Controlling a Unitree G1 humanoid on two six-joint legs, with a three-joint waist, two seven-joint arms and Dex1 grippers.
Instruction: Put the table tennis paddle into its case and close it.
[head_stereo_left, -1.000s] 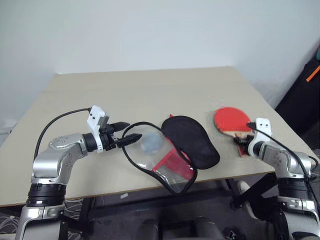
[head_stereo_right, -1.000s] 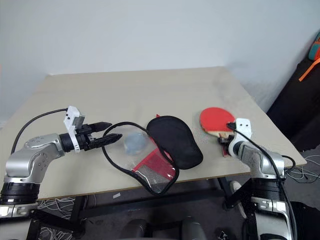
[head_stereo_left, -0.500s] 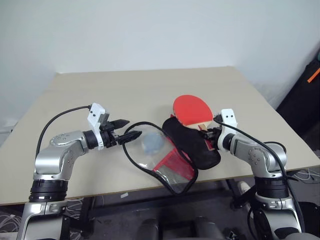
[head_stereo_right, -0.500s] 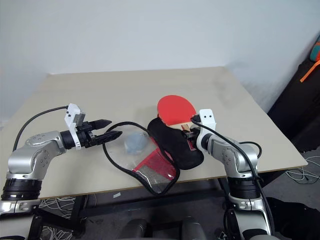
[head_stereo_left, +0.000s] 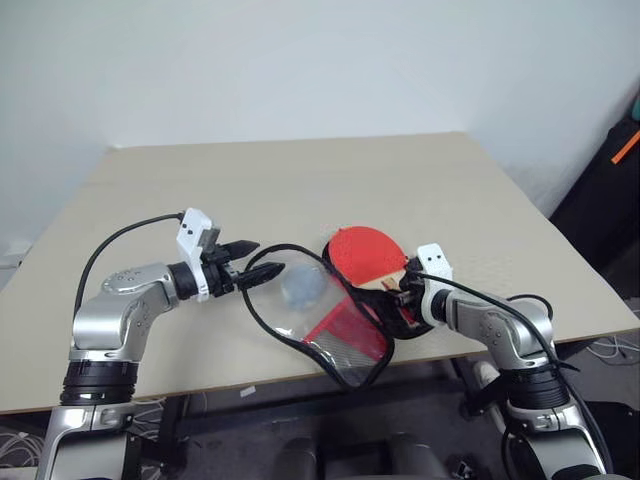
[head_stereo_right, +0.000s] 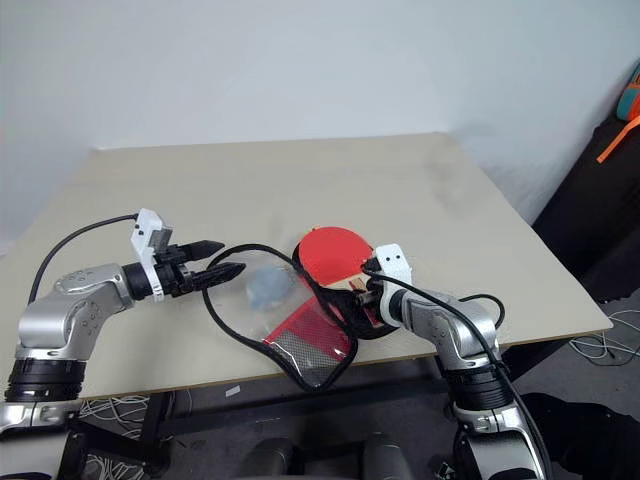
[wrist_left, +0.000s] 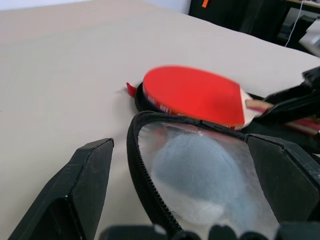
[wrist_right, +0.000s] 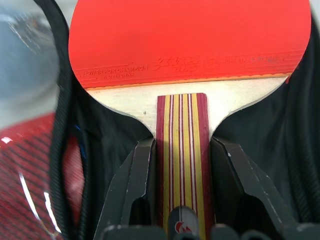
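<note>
The table tennis paddle has a round red face and a striped wooden handle. My right gripper is shut on that handle. It holds the red blade tilted just over the black half of the case. The case lies open near the table's front edge, its clear and red flap toward me. My left gripper is at the case's left end. Its fingers stand wide open, with the black zip rim between them.
A pale blue-grey wad sits inside the case under the clear flap. The beige table stretches bare behind the case. The case's near end reaches the front edge. A dark bag stands off the table at the right.
My right gripper has carried the paddle leftward from the table's right side to above the case's black half, and has lowered it. The left gripper and the case have stayed put.
</note>
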